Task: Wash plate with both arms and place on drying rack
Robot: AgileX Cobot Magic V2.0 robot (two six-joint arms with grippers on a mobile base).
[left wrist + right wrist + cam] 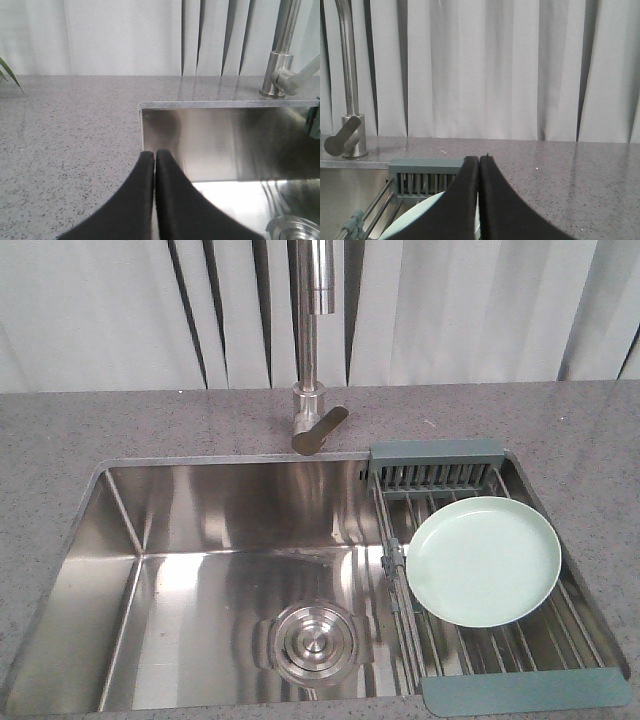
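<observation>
The pale mint-green plate (484, 559) lies flat on the drying rack (520, 690), a rack of steel rods with grey-blue end pieces over the right end of the sink. In the right wrist view the plate (420, 215) shows below and left of my right gripper (479, 159), which is shut and empty short of the rack, on its near side. My left gripper (154, 152) is shut and empty, its tips well short of the sink's far left corner. Neither arm shows in the front view.
The steel sink (230, 570) has a round drain (312, 642) in its floor. A steel faucet (315, 350) stands behind it, its lever (320, 428) angled right. Grey speckled counter (120, 425) surrounds the sink; white curtains hang behind. A leaf tip (9, 74) shows at far left.
</observation>
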